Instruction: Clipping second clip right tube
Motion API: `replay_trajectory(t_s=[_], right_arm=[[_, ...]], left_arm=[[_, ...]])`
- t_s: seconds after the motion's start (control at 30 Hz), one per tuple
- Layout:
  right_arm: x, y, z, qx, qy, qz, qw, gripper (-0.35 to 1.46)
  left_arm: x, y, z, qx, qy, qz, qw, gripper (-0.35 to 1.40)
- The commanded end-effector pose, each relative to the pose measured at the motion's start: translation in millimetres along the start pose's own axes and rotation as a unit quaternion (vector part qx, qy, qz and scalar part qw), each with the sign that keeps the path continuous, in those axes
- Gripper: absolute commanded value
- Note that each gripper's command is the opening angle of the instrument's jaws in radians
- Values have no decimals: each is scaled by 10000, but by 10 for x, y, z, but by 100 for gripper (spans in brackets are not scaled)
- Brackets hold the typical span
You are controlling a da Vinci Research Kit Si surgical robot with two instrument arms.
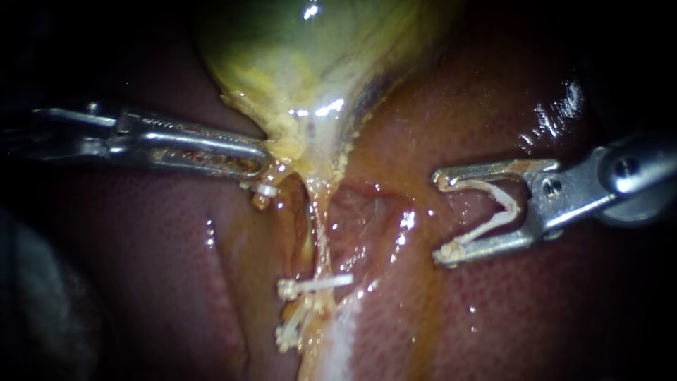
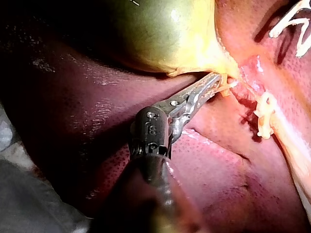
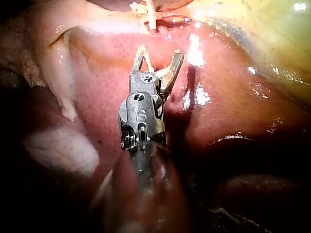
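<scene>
At 3 o'clock, the right instrument's pincer [image 1: 441, 216] holds a spread clip [image 1: 493, 212], apart from the central right tube [image 1: 322, 236]. The tube is likely soft, slippery and fragile; straddle it toward 12 o'clock of the placed clip [image 1: 315, 285]. The left instrument's pincer [image 1: 262, 166] grips gallbladder [image 1: 296, 56] tissue.

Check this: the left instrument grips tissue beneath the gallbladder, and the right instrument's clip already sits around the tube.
Not around it. The endoscope view shows the right instrument holding its clip clear of the tube, over the liver. The left instrument does grip tissue beneath the gallbladder.
</scene>
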Motion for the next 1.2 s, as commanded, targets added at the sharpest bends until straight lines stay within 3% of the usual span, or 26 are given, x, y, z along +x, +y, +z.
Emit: replay_trajectory(t_s=[0.03, 0.27, 0.37, 0.5, 0.7, 1.0, 1.2], right_arm=[[0, 0, 0, -1, 0, 1, 10000, 49], [2, 0, 2, 26, -14, 3, 10000, 49], [6, -1, 6, 135, 76, 21, 9999, 49], [16, -2, 19, 365, 292, 144, 9988, 46], [32, 0, 57, 452, 698, 1091, 9905, 46], [32, 4, 115, 584, 722, 1787, 9795, 48], [26, 5, 151, 741, 939, 2095, 9705, 48]], left_arm=[[2, 2, -6, -28, -6, -6, 10000, -35], [22, 19, -55, 7, 12, -77, 10000, -35], [28, 29, -64, 6, 61, -49, 10000, -35], [29, 37, -62, 26, 70, -32, 10000, -35], [28, 36, -62, 27, 70, -28, 10000, -35], [28, 36, -62, 28, 71, -29, 10000, -35], [28, 36, -61, 29, 71, -29, 10000, -35]])
